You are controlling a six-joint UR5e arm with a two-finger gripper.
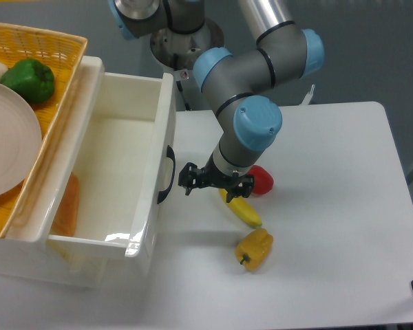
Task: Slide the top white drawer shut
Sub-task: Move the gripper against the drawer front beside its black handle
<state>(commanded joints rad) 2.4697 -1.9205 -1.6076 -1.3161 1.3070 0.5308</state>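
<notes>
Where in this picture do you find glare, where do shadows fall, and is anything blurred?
Fixed camera view: glare shows as a bright streak on the near rim of the top drawer; soft shadows lie on the table under the arm and beside the yellow pepper; the pincer and the banana look sharp, with no motion blur.

Gripper [215, 183] right of top white drawer [117, 172], banana [244, 212] beside
</notes>
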